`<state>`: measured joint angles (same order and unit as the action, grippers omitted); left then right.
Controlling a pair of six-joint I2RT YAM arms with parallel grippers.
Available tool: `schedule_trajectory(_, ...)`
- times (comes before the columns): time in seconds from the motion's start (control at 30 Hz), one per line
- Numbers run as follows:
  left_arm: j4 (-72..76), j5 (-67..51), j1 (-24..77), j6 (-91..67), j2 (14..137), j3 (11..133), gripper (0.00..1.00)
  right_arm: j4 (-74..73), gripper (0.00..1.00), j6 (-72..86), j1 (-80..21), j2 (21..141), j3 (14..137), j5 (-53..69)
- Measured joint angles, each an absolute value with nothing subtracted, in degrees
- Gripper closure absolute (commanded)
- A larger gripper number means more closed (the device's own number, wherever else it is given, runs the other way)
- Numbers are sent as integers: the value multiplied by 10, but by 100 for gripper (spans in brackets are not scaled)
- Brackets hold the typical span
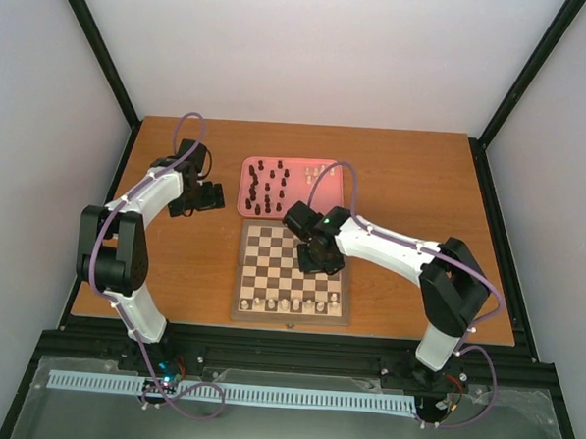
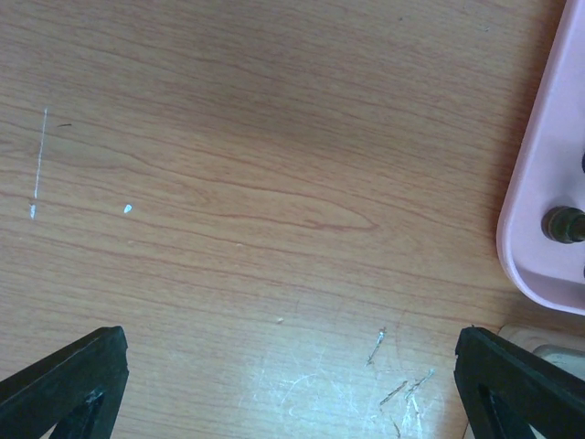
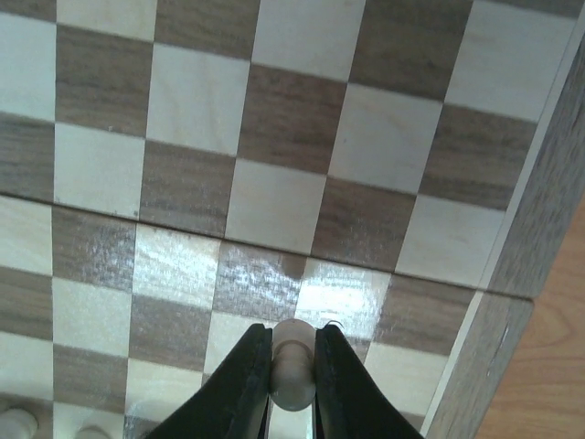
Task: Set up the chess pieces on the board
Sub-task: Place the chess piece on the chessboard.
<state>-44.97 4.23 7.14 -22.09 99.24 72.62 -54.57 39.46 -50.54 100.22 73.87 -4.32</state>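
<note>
The wooden checkered board lies in the middle of the table, with a row of cream chess pieces along its near edge. My right gripper hangs over the board's right half and is shut on a cream chess piece, pinched between both black fingers. In the top view that gripper sits above the board's right side. More dark pieces and cream pieces stand in the pink tray. My left gripper stands open over bare table, left of the tray, with nothing between its fingers.
The pink tray lies just beyond the board's far edge; its rounded corner with one dark piece shows at the right of the left wrist view. The board's raised border runs along the right of the right wrist view.
</note>
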Motion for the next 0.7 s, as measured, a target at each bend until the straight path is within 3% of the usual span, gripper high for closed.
schedule_trajectory(0.7,-446,36,72,-223,983,716,0,-560,87,447,-561,943,673,-43)
